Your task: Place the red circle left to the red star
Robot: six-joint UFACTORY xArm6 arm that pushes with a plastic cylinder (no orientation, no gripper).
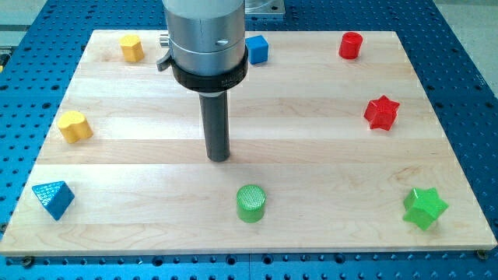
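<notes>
The red circle [351,45] is a short red cylinder near the view's top right of the wooden board [311,155]. The red star [381,112] lies below it, near the right edge. My tip [219,158] rests on the board near the middle, far to the left of both red blocks and touching no block. The green circle [250,203] lies a little below and right of the tip.
A blue cube [257,49] sits at the top, just right of the arm body. Yellow blocks lie at the top left [131,47] and the left edge [75,126]. A blue triangle [53,198] is at the bottom left, a green star [424,208] at the bottom right.
</notes>
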